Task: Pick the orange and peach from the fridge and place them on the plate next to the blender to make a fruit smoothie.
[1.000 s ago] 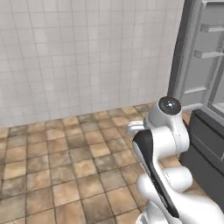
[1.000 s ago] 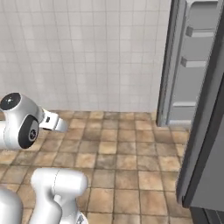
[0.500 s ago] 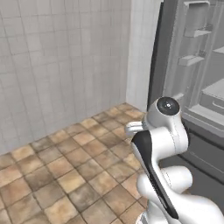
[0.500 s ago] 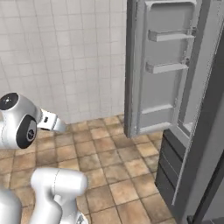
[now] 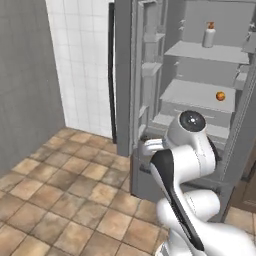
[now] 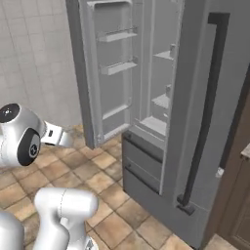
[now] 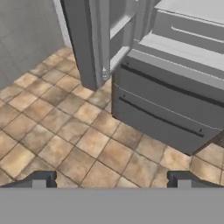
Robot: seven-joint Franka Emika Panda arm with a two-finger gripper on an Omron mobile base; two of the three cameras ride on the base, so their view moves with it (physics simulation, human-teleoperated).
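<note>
Inside fridge (image 5: 200, 95): orange (image 5: 220, 96) on shelf

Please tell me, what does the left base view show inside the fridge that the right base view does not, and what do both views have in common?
The left base view looks into the fridge from the front: a small orange fruit lies on a middle shelf, and a pale bottle stands on the shelf above. I cannot tell if the fruit is the orange or the peach. The right base view looks from the side and adds the long dark door handle and the empty door bins. Both share the open fridge, its lower drawers, the tiled floor and the white arm.
</note>
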